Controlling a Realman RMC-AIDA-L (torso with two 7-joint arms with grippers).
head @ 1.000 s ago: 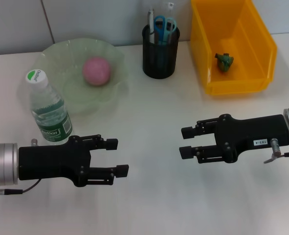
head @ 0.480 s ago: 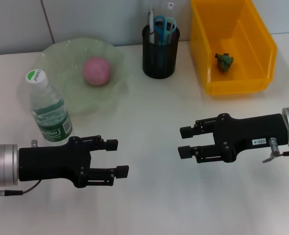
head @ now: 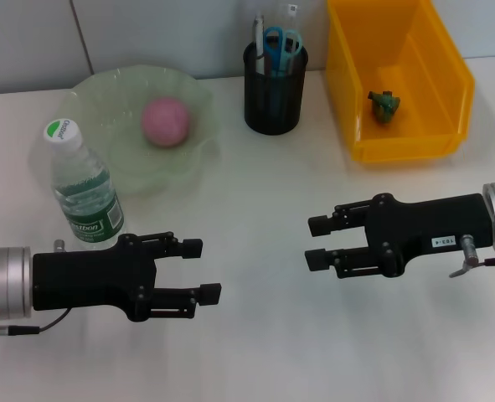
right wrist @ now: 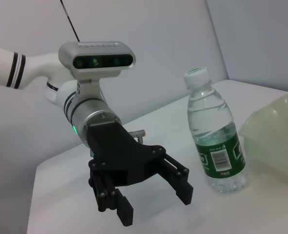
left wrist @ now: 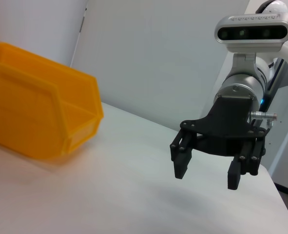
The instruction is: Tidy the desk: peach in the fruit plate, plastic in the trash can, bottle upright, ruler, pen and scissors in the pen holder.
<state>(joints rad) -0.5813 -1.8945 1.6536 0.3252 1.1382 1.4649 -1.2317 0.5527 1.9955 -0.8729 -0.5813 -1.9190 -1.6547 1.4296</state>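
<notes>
The peach (head: 165, 121) sits in the fruit plate (head: 105, 92), the bottle (head: 83, 187) stands upright just beside the plate's near rim, a scrap of green plastic (head: 385, 105) lies in the yellow trash can (head: 448, 84), and scissors (head: 282, 42) and a pen (head: 259, 33) stand in the mesh pen holder (head: 275, 90); the clear ruler cannot be made out there. Both arms hover low over the bare white surface (head: 255, 201), facing each other. The left gripper (head: 198, 270) has its jaws released and empty, the bottle just behind it on its own side. The right gripper (head: 320, 243), jaws likewise parted and empty, points toward the left one, the trash can well beyond it. By the look of things, nothing remains to grasp; the left arm is nearer the bottle and plate, the right nearer the trash can.
</notes>
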